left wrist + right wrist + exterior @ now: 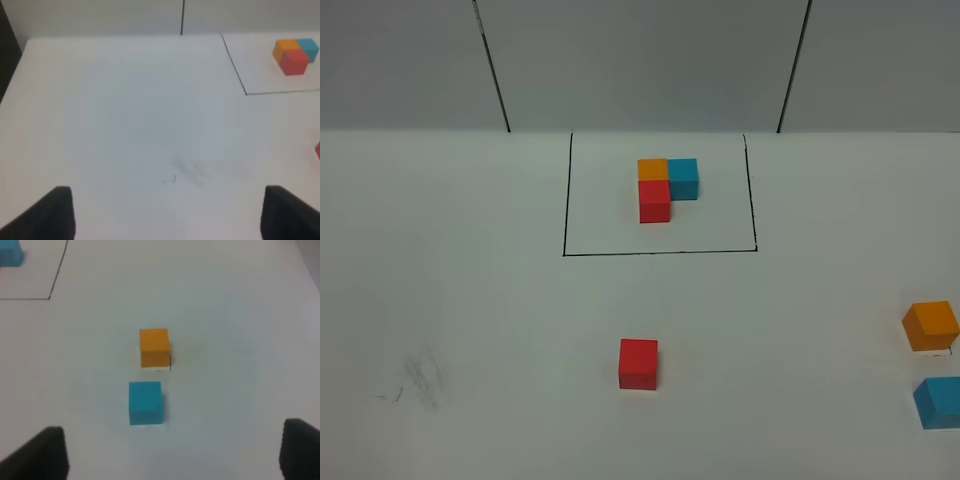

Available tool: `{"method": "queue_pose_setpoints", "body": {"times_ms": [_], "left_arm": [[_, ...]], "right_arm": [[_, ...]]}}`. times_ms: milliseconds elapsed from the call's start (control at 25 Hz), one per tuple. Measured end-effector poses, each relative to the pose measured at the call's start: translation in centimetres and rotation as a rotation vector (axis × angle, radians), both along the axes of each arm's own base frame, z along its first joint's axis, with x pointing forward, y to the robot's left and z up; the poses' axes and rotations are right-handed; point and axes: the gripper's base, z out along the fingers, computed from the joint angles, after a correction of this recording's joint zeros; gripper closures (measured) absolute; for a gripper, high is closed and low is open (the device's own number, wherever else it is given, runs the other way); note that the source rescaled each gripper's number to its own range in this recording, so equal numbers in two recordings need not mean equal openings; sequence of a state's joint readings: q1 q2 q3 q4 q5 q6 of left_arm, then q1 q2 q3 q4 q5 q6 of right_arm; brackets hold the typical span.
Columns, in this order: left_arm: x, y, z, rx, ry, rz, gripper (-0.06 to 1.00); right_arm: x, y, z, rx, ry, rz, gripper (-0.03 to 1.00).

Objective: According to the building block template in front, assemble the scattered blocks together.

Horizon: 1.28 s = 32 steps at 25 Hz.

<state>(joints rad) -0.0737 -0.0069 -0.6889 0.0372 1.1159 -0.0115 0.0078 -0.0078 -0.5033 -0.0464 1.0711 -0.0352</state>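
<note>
My right gripper (167, 454) stands wide open, empty, I think to take the blue cube (145, 402) just ahead; left gripper (167, 215) is open, empty too.

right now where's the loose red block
Exterior high view: the loose red block sits mid-table, in front of the outlined template, left of the loose orange block and blue block.
</note>
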Motion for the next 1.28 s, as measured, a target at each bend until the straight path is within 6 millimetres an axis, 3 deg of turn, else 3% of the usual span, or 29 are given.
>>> {"method": "queue_pose_setpoints", "body": {"times_ms": [320, 1280], "left_arm": [[2.5, -0.2, -4.3, -0.02, 0.142, 0.015, 0.3], [2.6, -0.2, -4.3, -0.025, 0.133, 0.02, 0.3]], "right_arm": [[0.0, 0.0, 0.0, 0.0, 0.0, 0.0, 0.24], [0.0, 0.0, 0.0, 0.0, 0.0, 0.0, 0.24]]}}
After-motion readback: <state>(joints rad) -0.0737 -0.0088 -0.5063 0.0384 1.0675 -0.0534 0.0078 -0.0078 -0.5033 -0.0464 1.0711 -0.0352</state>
